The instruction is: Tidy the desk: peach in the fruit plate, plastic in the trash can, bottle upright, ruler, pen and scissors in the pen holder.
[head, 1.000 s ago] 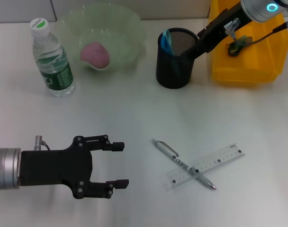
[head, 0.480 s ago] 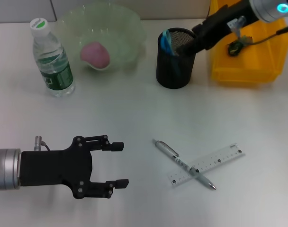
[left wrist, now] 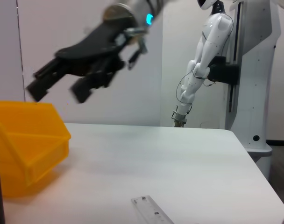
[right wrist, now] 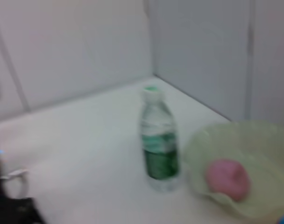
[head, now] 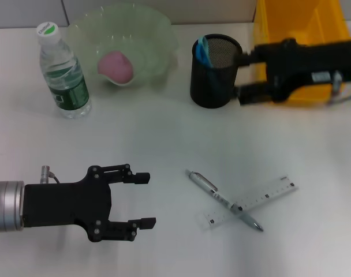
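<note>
The right end effector (head: pixel 243 73) has swung away from the rim of the pen holder (head: pixel 216 71) since a second ago; it now reaches in level from the desk's right edge, in front of the yellow trash can (head: pixel 299 26), its two fingers spread apart and holding nothing, tips just beside the holder's right wall. The left end effector (head: pixel 142 199) has not moved and hovers near the desk's front left corner, fingers also spread and empty.

The black mesh pen holder stands near the desk's far edge, right of centre, with a blue handle, probably the scissors (head: pixel 203 51), showing above its rim; the rest of that item is hidden inside. The pen (head: pixel 223 200) and the clear ruler (head: pixel 250 201) lie crossed on the desk toward the front right, the pen on top. The peach (head: pixel 116 66) sits in the pale green fruit plate (head: pixel 155 40) at the far edge. The bottle (head: pixel 63 71) stands upright near the far left corner, just beside the plate.

The right arm covers much of the trash can, so its contents cannot be seen. The desk (head: pixel 164 138) is plain white. In the left wrist view, a white wall and a white robot body (left wrist: pixel 212 51) on a stand rise beyond the desk's edge.
</note>
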